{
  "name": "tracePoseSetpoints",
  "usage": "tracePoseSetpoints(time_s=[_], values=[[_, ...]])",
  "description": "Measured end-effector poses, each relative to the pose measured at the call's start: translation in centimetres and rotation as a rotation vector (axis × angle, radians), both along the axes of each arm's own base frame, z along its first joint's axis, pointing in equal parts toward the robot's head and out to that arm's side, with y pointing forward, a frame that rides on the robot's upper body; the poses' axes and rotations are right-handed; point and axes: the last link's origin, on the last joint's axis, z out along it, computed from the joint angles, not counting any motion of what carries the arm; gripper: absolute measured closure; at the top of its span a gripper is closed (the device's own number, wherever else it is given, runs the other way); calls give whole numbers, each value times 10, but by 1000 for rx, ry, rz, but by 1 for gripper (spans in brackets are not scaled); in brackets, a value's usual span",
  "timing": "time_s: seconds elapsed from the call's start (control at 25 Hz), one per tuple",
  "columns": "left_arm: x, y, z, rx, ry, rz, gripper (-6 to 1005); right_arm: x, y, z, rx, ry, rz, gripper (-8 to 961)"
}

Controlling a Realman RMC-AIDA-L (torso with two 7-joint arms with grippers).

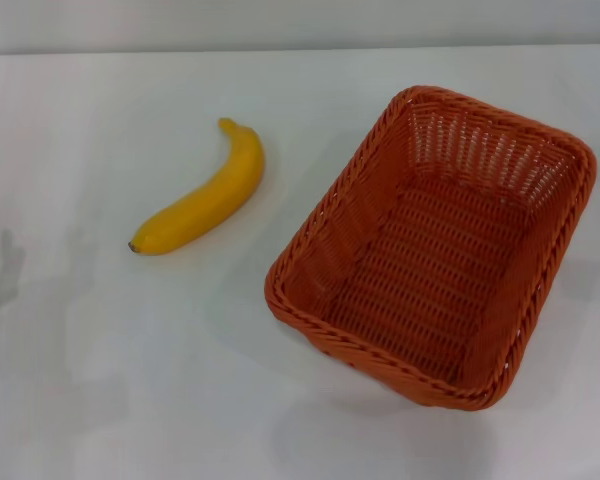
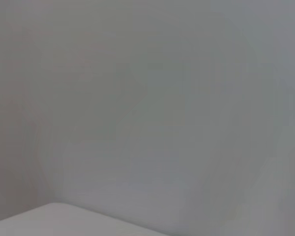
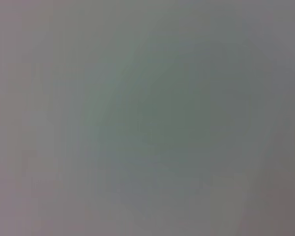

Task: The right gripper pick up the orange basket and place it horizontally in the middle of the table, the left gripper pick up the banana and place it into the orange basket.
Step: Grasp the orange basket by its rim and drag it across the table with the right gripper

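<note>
Two things stand on the white worktop (image 1: 100, 400): a banana (image 1: 202, 196) on the left and an orange wicker basket (image 1: 320, 225) on the right, set askew and open upward. A bare strip of worktop separates them. Bare surface also lies all around the banana and in front of the basket.

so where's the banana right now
In the head view the banana lies on the white table, on the robot's left side, beside and apart from the orange basket; neither gripper is in view.
</note>
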Motion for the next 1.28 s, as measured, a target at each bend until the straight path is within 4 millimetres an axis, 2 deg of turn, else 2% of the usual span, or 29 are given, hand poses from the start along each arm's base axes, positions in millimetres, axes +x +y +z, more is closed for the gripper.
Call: tracePoseSetpoints(time_s=[0.2,0.4,0.6,0.8,1.0,1.28], values=[[0,-2,-1,0,-5,4,119,-15,12,10,-1,43,84,86],[-3,-5,-1,3,-9,16,119,-39,28,19,-108,84,232,90],[-3,-6,1,10,-3,14,119,-75,55,37,-420,139,391,94],[-3,-6,3,16,2,10,119,-127,85,48,-769,46,450,98],[-3,-5,4,17,4,7,119,-179,111,45,-1043,-66,423,102],[-1,-2,4,17,4,0,119,-225,129,28,-1290,-262,303,108]])
